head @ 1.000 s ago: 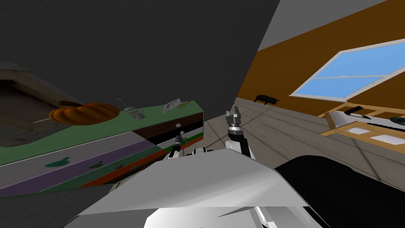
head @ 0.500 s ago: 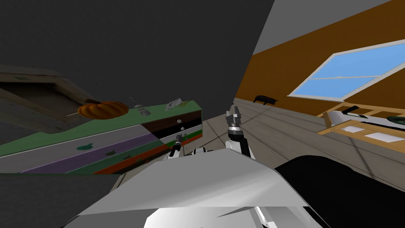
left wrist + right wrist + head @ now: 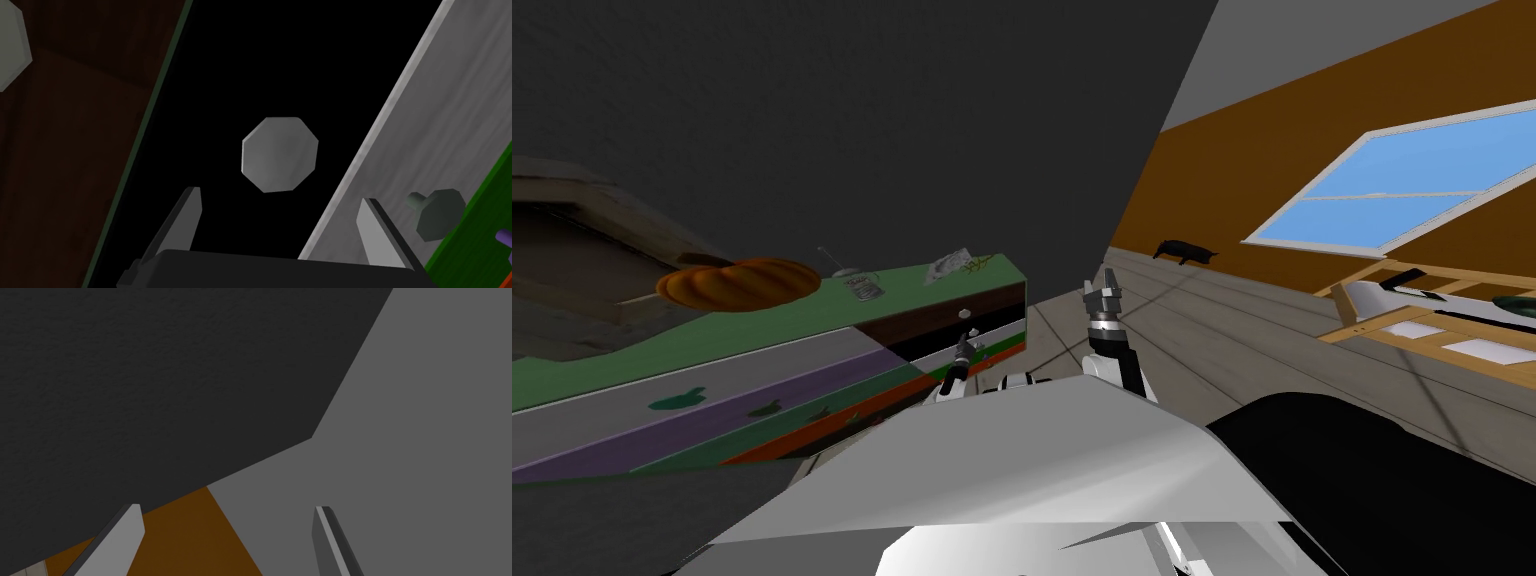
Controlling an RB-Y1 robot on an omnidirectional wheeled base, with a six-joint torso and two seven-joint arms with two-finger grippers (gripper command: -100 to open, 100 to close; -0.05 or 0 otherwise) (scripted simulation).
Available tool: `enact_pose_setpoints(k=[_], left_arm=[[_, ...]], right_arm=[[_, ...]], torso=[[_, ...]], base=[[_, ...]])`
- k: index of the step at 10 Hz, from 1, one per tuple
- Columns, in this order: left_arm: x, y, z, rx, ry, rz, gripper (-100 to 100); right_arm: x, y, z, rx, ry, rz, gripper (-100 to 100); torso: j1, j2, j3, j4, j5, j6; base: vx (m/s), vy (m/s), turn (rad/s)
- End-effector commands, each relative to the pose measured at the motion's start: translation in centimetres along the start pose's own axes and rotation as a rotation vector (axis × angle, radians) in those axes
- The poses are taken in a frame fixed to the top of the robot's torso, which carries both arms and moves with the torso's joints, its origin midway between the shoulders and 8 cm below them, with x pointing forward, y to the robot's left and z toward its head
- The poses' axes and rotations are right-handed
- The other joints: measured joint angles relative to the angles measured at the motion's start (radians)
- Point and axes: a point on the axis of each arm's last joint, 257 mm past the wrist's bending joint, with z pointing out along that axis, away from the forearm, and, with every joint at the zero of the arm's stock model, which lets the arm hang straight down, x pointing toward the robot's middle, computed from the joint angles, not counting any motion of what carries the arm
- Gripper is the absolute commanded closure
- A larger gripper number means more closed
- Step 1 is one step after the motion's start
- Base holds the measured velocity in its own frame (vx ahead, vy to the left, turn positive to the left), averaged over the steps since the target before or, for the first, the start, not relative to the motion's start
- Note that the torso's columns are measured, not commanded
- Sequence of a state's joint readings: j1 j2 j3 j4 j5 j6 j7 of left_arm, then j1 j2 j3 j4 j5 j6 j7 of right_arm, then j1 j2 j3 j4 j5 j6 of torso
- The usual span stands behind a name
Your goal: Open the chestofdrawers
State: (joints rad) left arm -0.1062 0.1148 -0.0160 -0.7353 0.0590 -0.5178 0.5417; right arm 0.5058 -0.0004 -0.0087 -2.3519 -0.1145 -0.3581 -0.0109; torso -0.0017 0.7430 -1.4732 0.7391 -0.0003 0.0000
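Note:
The chest of drawers (image 3: 912,290) has a green top and fronts striped brown, black, pale grey, green and red. My left gripper (image 3: 964,350) is right at these fronts. In the left wrist view this gripper (image 3: 280,195) is open, and a grey octagonal knob (image 3: 280,154) on the black front (image 3: 280,60) sits just beyond its fingertips, centred between them and untouched. A second knob (image 3: 440,212) sticks out of the pale grey front beside it. My right gripper (image 3: 1109,285) is raised above the floor, away from the chest, and its fingers (image 3: 327,538) stand open on nothing.
An orange pumpkin (image 3: 737,285), a small jar (image 3: 862,288) and a paper (image 3: 952,265) lie on the chest's top. A dark wall rises behind it. A black animal shape (image 3: 1184,250) lies on the plank floor by the brown wall. Light wooden furniture (image 3: 1412,310) stands at the right.
The head view swung aside and came back, so the chest shifted in the picture and returned. My left hand stays at the drawer fronts. The right arm has not moved.

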Motion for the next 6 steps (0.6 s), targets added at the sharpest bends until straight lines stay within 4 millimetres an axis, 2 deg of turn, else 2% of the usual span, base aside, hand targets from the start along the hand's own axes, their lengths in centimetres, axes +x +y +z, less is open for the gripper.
enact_pose_setpoints(k=[1, 2, 4, 6], left_arm=[[-0.11, 0.15, -0.17, 0.0, -0.002, -0.002, -100], [-0.1, 0.13, -0.18, 0.001, -0.002, -0.002, 100], [0.27, 0.06, 0.07, -0.002, 0.003, -0.001, 100], [0.64, -0.02, 0.31, -0.004, 0.008, -0.001, 100]], right_arm=[[0.0, 0.0, 0.0, 0.0, 0.0, 0.0, 0], [0.0, 0.0, 0.0, 0.0, 0.0, 0.0, 0], [0.01, 0.0, 0.01, 0.0, 0.0, 0.0, 0], [0.02, 0.0, 0.02, 0.0, 0.0, 0.001, 0]], torso=[[0.0, -0.001, 0.0, 0.0, 0.0, 0.0], [0.0, -0.001, 0.0, 0.0, 0.0, 0.0], [-0.001, 0.002, 0.001, 0.001, 0.0, 0.0], [0.001, 0.001, 0.001, 0.0, 0.0, 0.0]], base=[[0.065, 0.015, -0.008], [0.011, 0.003, 0.002], [-0.124, -0.04, 0.027], [-0.219, -0.045, 0.024]])
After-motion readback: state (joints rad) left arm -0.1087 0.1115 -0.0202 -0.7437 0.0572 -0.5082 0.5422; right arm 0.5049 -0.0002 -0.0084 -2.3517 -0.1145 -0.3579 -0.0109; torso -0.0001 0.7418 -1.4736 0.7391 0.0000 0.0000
